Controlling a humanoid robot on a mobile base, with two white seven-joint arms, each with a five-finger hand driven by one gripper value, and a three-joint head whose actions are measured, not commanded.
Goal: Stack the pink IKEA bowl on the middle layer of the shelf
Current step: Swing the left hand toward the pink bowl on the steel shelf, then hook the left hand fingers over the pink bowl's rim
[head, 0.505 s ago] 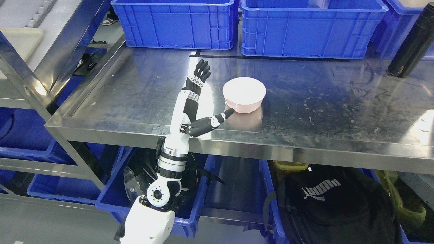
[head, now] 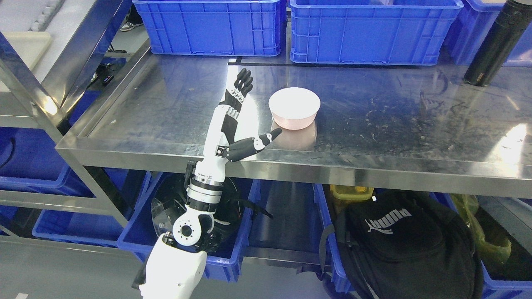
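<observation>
the left hand (head: 235, 120) is held over the steel shelf (head: 166, 112), its arm reaching up from below the shelf's front edge. the hand is spread wide and nothing is gripped: the four fingers (head: 242, 83) are stretched straight toward the back of the shelf, and the thumb (head: 266, 139) is stuck out sideways to the right. the pink bowl (head: 294, 108) is seen just to the right of the hand, standing upright on the shelf surface with its open side up. the bowl lies in the angle between the straight fingers and the thumb; the thumb tip is placed just in front of the bowl's near left wall, close to it, and whether it touches cannot be told. the fingers are kept clearly apart from the bowl's left side. beyond the fingertips, two blue crates (head: 210, 27) are lined along the back of the shelf. far to the right of the hand, a black bottle (head: 490, 45) is seen. below the hand's right side, a black backpack (head: 399, 245) is stored under the shelf.
</observation>
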